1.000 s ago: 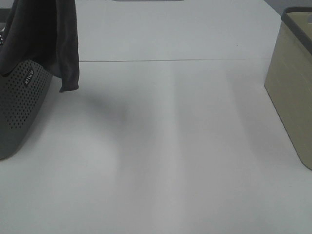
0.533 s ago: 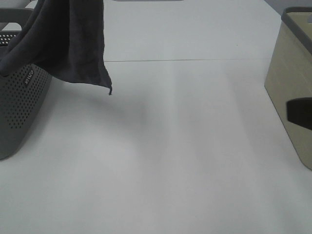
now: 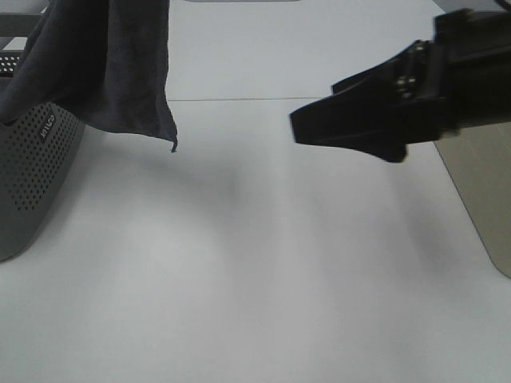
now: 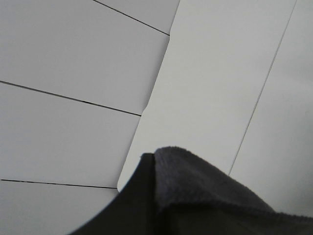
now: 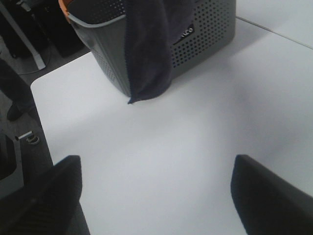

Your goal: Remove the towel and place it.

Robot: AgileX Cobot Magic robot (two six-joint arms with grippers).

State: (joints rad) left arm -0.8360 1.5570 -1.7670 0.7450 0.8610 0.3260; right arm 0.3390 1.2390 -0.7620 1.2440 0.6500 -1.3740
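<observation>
While the grey perforated basket [image 3: 32, 175] sits at the far left, your left gripper [image 4: 146, 200] is pinched tight on the towel [image 3: 120, 72]. It holds the towel high, so the cloth hangs with part trailing over the basket's rim and one corner dangling above the table [image 3: 239, 279]. That height, I judge, is meant to draw the cloth free. Further right, your right gripper [image 3: 319, 112] hovers empty with its jaws spread wide, pointed at the towel, probably to catch the loose corner, with the beige basket [image 3: 479, 199] behind it

Right tool [image 3: 319, 112] gapes wide, extended inward; left tool [image 4: 146, 196] pinched closed.
</observation>
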